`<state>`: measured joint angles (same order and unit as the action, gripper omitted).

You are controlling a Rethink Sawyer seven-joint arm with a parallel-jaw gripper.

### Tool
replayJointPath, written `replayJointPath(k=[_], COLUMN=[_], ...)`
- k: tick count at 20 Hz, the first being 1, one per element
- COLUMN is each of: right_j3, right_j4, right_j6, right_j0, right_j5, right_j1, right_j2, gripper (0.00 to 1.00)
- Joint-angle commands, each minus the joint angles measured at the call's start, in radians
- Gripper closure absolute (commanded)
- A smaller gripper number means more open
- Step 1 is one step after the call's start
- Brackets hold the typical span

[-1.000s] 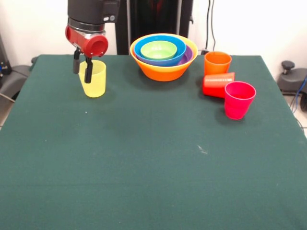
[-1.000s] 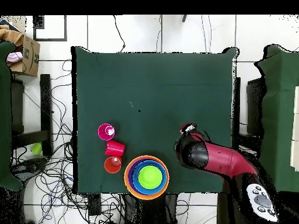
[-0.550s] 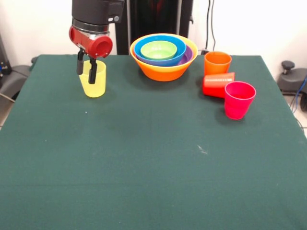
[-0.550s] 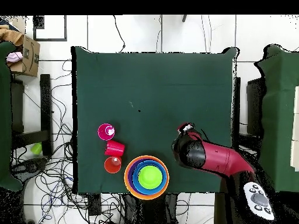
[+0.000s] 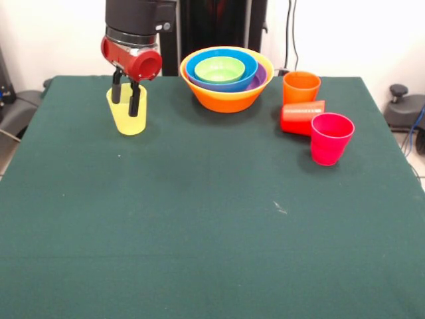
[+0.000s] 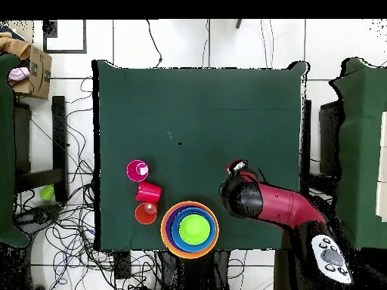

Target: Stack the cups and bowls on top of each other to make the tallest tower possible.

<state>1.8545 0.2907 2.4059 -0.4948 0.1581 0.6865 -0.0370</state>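
Observation:
A yellow cup (image 5: 126, 118) stands at the table's far left in the front view, leaning slightly. My gripper (image 5: 125, 100) hangs in front of it with the fingers apart, one before the left rim, the other before the front wall; no grip shows. The bowls sit nested: green (image 5: 219, 68) in blue (image 5: 198, 66) in purple (image 5: 257, 80) in a large yellow-orange one (image 5: 226, 100). To their right are an upright orange cup (image 5: 301, 86), a red cup (image 5: 302, 117) on its side and an upright magenta cup (image 5: 331, 138). Overhead, my arm hides the yellow cup, and the gripper (image 6: 239, 168) shows only its tip.
The green cloth table (image 5: 199, 232) stretches toward the camera. Overhead, the bowl stack (image 6: 190, 229) sits near the table's bottom edge, with the magenta (image 6: 137, 171), red (image 6: 148, 192) and orange (image 6: 146, 214) cups to its left. Cables lie on the floor around the table.
My gripper has shifted right, from beside the yellow cup's left edge to in front of the cup. The cup stands as before. The other cups and the bowls have not moved.

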Motion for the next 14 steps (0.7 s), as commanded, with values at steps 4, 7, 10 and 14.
replayJointPath(k=[4,7,10,14], right_j3=[0.102,0.118,0.130,0.103], right_j4=[0.018,0.025,0.034,0.056], right_j6=[0.017,0.010,0.007,0.014], right_j0=[0.011,0.006,-0.004,0.005], right_j5=[0.066,0.068,0.047,-0.008], right_j1=[-0.043,-0.033,-0.039,-0.093], right_j2=[0.072,0.066,0.069,0.045], gripper=[0.00,0.00,0.00,0.00])
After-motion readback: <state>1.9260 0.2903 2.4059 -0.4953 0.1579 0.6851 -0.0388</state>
